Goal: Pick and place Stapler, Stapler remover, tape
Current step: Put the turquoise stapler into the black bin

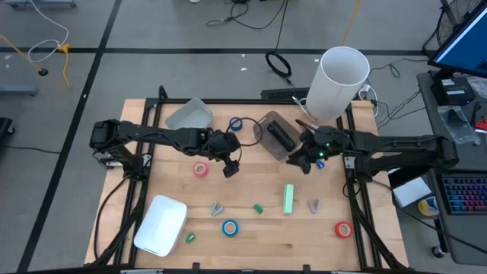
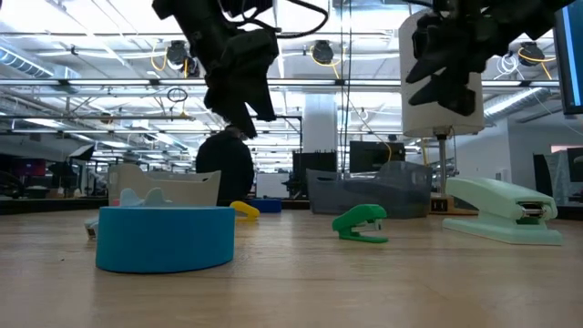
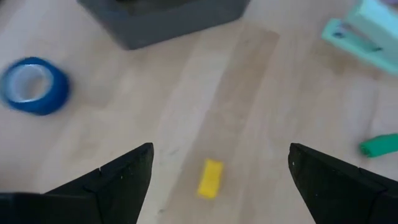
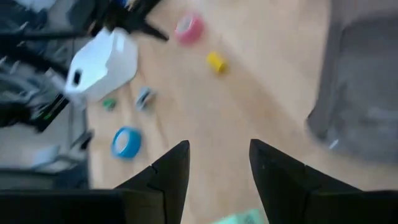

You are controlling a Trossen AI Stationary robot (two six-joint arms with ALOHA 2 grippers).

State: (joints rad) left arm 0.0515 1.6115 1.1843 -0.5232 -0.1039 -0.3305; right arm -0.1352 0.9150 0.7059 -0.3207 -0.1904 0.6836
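A mint-green stapler (image 1: 288, 199) lies flat near the table's middle, also in the low view (image 2: 506, 211). A small green mini stapler (image 1: 259, 207) sits beside it. Tape rolls lie flat: pink (image 1: 200, 169), blue (image 1: 230, 227), red (image 1: 343, 228), and another blue (image 1: 236, 123) at the far side. My left gripper (image 1: 228, 164) hovers open above a yellow block (image 3: 210, 178), right of the pink roll. My right gripper (image 1: 300, 160) hangs open over bare wood by the dark bin (image 1: 278, 137). Both are raised off the table in the low view.
A white tray (image 1: 161, 224) sits near-left and a grey tray (image 1: 190, 116) far-left. A tall white cylinder (image 1: 338, 82) stands at the far right. Two grey staple removers (image 1: 218, 208) (image 1: 313, 205) and a green block (image 1: 190, 237) lie on the near half.
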